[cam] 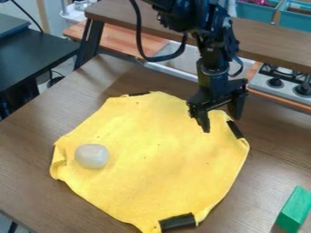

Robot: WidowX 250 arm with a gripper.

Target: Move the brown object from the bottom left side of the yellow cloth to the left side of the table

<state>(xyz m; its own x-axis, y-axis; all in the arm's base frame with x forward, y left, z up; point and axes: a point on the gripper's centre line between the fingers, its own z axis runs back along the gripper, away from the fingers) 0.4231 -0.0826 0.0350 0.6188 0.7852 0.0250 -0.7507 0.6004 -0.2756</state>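
Note:
The gripper hangs over the upper right edge of the yellow cloth, its two fingers apart with nothing between them. On the lower left part of the cloth rests a rounded, pale greyish-white object, well to the left of the gripper. Its colour does not look brown. The cloth lies spread on the brown wooden table, with bare tabletop to its left.
A green block sits at the lower right. Black strips show along the cloth's edges. Behind the table are a shelf, a stove and blue bins. A dark table stands at the upper left.

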